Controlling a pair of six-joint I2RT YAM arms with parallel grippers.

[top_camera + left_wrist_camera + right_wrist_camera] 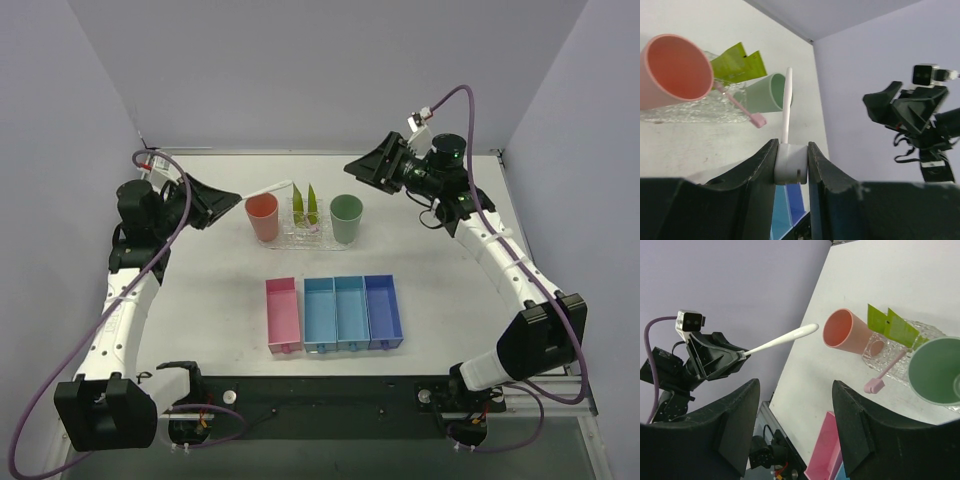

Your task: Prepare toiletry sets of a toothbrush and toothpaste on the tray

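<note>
L end effector (230,198): jaws closed on the head end of a white toothbrush (268,189). This is a pinch grip w/ the brush head clamped btwn both fingers (760,170). The shaft projects straight ahead of the fingertips, clear of the table (200,290). Its far end sits in the air past the pink cup (262,217).

Pink cup: upright, ahead of and below the L end effector, at the L end of the tray (300,240). Whether it stands on the tray or just beside it cannot be told.

Tray: clear, bumpy, flat on the table, ahead of the L end effector and to the L of the R end effector (795,387).

Toothpaste tubes (299,205): qty 2, yellow-green, standing upright on the tray btwn the cups, side by side.

Second toothbrush (737,106): pink, standing at a slant on the tray in front of the tubes, below the held toothbrush. Its head end is raised above the tray.

Green cup (346,218): upright at the R end of the tray, below and to the L of the R end effector, apart from it.

R end effector: fingers (860,425) spread wide, nothing btwn them. It is raised off the table and aimed toward the tray.

Pink bin (283,315) and blue bins (352,312): one row, nearer the arm bases than either end effector.
</note>
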